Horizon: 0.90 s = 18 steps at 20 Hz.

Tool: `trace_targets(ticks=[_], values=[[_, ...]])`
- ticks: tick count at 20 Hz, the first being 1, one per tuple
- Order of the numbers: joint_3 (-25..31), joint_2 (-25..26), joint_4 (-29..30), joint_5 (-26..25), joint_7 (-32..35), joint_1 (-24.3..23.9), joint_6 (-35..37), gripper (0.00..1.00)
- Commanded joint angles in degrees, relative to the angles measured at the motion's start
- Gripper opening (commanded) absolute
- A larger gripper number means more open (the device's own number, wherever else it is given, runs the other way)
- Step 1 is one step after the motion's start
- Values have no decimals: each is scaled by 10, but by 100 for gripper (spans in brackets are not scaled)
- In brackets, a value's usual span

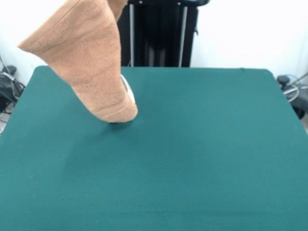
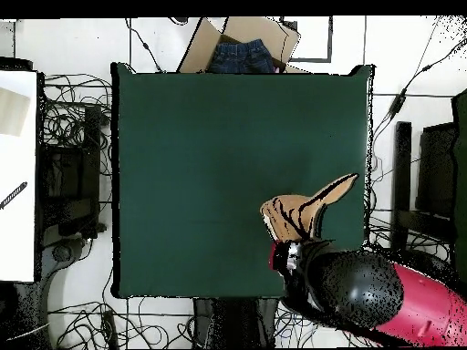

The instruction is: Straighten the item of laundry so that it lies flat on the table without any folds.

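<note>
A tan-orange terry towel (image 1: 91,57) hangs bunched and lifted above the dark green counter (image 1: 192,159), its long axis slanting from the top of the front view down to a rounded lower end that touches or nearly touches the felt. A woven border band crosses the cloth near that low end, with a sliver of white showing at its edge. From overhead the towel (image 2: 306,208) sits toward the robot's side of the counter (image 2: 201,164), narrowing to a point aimed at the counter's side edge. The red and black arm (image 2: 365,292) reaches in and holds it up, the claw closed on the cloth
</note>
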Motion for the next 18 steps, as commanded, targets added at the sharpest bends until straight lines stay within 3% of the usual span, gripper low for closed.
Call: trace_targets(ticks=[1, 10, 18], values=[[32, -12, 6, 27, -129, -1, 37, 0], [26, 1, 21, 28, -148, -9, 5, 0], [26, -20, -25, 25, -157, -12, 88, 0]])
